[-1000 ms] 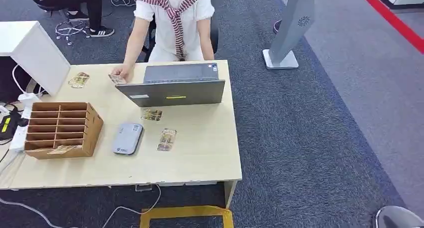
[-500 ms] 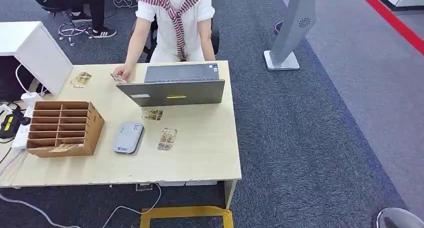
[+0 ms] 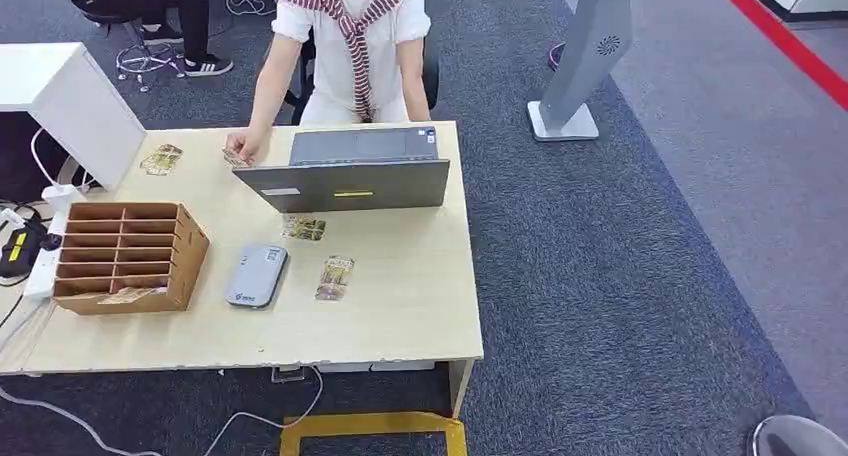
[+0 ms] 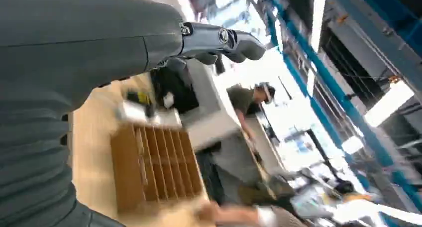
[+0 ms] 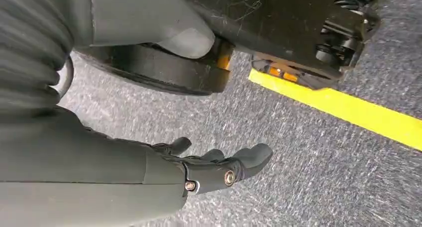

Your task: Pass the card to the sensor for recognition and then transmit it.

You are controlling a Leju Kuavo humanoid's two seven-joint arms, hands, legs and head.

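The right hand (image 5: 219, 170) hangs over grey carpet (image 5: 308, 167), fingers spread and holding nothing, with bare floor beyond its fingertips. The left hand (image 4: 219, 40) is raised above the table (image 3: 400, 306), empty too, as far as the blurred wrist view lets one judge. Below and ahead of it stands the wooden sorter box (image 3: 125, 256). Farther out lie the grey sensor (image 3: 255, 276) and two loose cards (image 3: 335, 278), with bare tabletop around them. Beyond these the open laptop (image 3: 345, 181) forms a wall, and a person (image 3: 345, 46) sits behind it, one hand (image 3: 240, 146) resting on the table.
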